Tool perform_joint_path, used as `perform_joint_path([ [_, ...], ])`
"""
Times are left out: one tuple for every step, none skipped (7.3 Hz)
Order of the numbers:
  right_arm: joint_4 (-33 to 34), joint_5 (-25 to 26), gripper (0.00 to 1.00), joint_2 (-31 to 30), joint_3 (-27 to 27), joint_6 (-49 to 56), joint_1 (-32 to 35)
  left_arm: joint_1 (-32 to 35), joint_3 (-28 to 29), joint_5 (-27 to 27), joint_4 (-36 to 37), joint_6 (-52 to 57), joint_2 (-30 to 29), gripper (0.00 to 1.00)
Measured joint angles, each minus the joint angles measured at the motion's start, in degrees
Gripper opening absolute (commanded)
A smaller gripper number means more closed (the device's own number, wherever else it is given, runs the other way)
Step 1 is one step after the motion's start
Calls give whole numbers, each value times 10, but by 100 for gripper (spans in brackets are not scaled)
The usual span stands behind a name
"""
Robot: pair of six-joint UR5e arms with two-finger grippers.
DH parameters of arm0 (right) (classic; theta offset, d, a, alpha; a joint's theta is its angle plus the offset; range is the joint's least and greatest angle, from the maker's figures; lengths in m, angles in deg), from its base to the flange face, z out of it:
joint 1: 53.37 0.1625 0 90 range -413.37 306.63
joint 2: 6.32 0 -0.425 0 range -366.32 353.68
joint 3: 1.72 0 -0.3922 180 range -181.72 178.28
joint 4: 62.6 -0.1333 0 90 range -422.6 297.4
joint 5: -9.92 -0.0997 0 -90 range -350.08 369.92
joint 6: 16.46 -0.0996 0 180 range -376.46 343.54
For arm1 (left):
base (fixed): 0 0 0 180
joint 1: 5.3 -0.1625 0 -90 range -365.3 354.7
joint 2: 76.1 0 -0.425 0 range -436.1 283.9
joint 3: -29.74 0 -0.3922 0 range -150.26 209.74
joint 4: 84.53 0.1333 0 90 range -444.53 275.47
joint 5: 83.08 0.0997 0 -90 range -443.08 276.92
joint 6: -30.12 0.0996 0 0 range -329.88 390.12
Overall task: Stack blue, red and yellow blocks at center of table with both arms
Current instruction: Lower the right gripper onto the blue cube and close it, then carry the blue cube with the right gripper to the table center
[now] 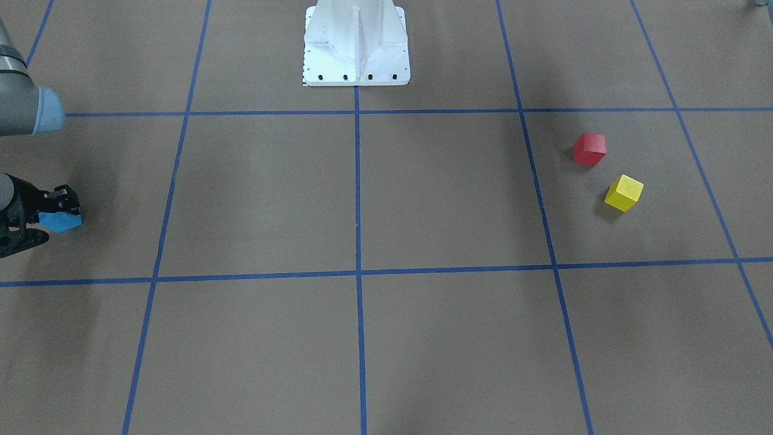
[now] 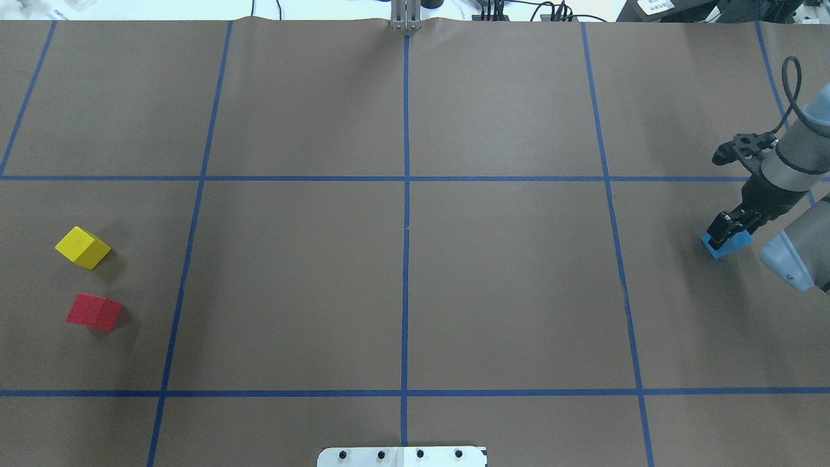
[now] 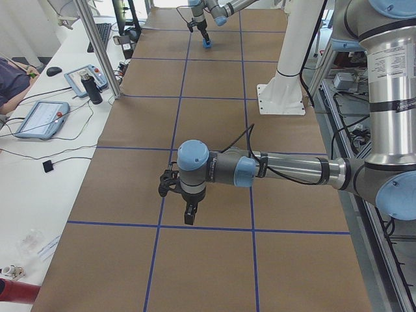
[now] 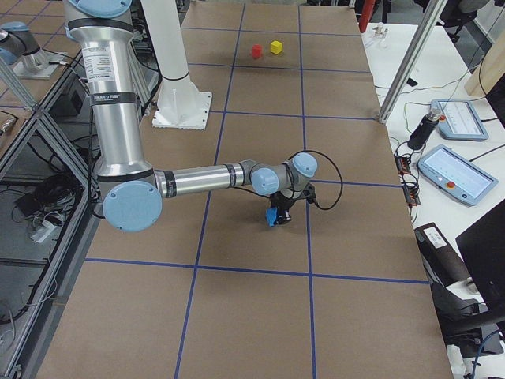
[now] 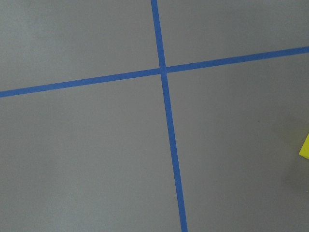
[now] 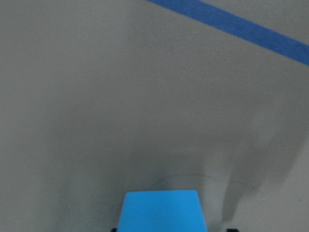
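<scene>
My right gripper is closing on the blue block at the table's right side, at or just above the paper; it also shows in the front view, with the block between its fingers. The block fills the bottom of the right wrist view. The red block and yellow block sit close together at the far left, also in the front view: red, yellow. My left gripper shows only in the exterior left view, pointing down over the table; I cannot tell whether it is open. A yellow corner shows in the left wrist view.
The white robot base stands at the table's near middle edge. Blue tape lines grid the brown paper and cross at the table's center. Tablets and cables lie on the side bench past the far edge.
</scene>
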Motion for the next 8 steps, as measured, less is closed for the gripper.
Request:
perform_joint_path([
  [4,-4,0,1,14,-1,3,0,0,0,1,0,0,100],
  [31,-15,0,11,39,-1,13,0,0,0,1,0,-2,100],
  [98,-28,0,51,61,-1,28,0,0,1,1,1,-5,100],
  [186,-34,0,117,70,-3,34,0,1,2,0,2,-9,100],
  [253,-35,0,187,64,-25,26,0,1,1,0,2,-12,100],
  [283,-33,0,249,49,-78,3,0,1,1,0,2,-15,100],
  [285,-30,0,309,22,-156,-33,0,1,1,-1,1,-17,100],
  [263,-18,0,369,-24,-240,-73,0,3,1,-1,0,-20,100],
])
